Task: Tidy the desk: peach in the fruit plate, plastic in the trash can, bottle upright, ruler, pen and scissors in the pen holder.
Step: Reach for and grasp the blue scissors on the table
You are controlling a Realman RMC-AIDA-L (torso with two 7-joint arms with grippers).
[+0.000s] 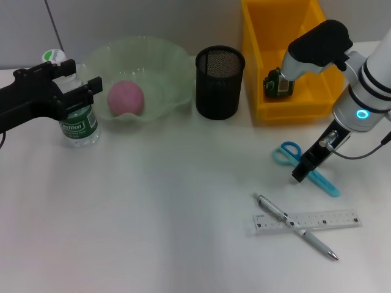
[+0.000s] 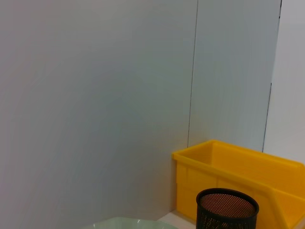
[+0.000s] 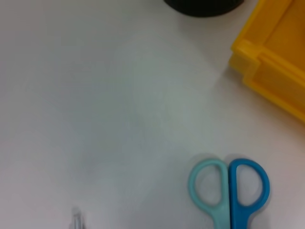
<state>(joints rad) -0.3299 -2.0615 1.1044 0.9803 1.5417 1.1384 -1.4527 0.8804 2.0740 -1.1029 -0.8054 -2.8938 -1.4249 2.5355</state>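
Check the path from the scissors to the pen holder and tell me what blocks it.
Nothing visible blocks it. The scissors lie under the right gripper; bare table runs from them to the black mesh pen holder. The yellow bin stands just beside that line.

Plain white tabletop [image 1: 153, 232] w/ pale grey wall panels [image 2: 95, 95] behind; thin vertical seam [image 2: 193, 71] btwn two panels.

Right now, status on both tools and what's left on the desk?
Left tool at upright bottle. Right tool low over scissors. Pen crossing ruler, pen holder unblocked.
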